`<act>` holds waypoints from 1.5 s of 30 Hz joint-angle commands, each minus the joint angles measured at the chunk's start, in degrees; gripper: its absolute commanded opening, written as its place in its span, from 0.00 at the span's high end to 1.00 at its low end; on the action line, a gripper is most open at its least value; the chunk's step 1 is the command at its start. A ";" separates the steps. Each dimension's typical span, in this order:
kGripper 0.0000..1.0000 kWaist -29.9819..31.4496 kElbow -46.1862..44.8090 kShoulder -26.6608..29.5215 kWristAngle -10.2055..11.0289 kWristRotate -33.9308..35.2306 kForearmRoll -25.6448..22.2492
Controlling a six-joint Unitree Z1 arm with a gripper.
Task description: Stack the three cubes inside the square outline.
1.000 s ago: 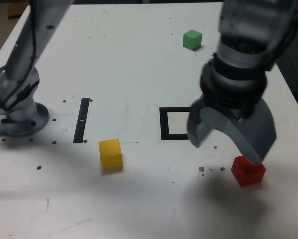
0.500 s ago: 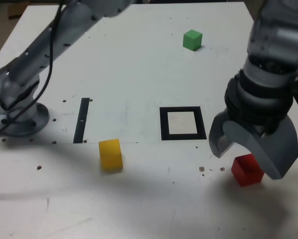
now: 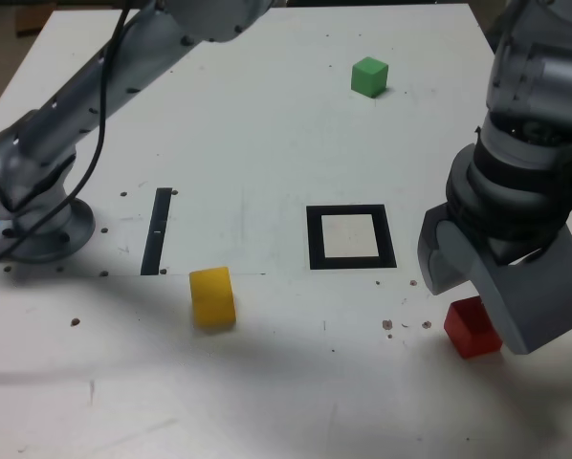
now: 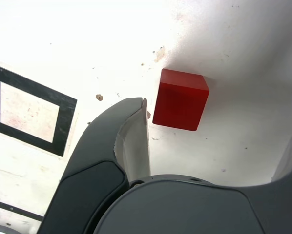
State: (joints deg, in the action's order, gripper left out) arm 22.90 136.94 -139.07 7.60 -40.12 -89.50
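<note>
The red cube (image 3: 474,326) sits on the white surface (image 3: 267,124), near the front edge on the exterior view's right, just off the corner of the square outline (image 3: 351,236). The gripper (image 3: 482,292) hangs over it with its jaws spread wide and nothing between them; in the wrist view the red cube (image 4: 180,99) lies in the gap between the two grey fingers (image 4: 131,139), touching neither. The square outline holds nothing inside its pale centre. The yellow cube (image 3: 212,297) rests well apart on the exterior view's left, below a thin black strip (image 3: 157,230). The green cube (image 3: 369,76) stands far back. The arm's base (image 3: 33,215) is bolted at the exterior view's left edge.
</note>
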 commanded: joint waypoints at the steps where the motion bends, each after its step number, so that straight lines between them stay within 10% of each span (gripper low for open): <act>1: 0.01 -0.04 -0.04 -0.40 0.17 -0.11 -0.21; 29: 0.11 -0.04 2.48 -6.48 3.19 -0.29 -0.15; 45: 0.65 0.43 2.92 -6.83 4.88 0.92 0.07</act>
State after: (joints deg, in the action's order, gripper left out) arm 23.14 139.54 -145.64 12.43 -39.22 -89.17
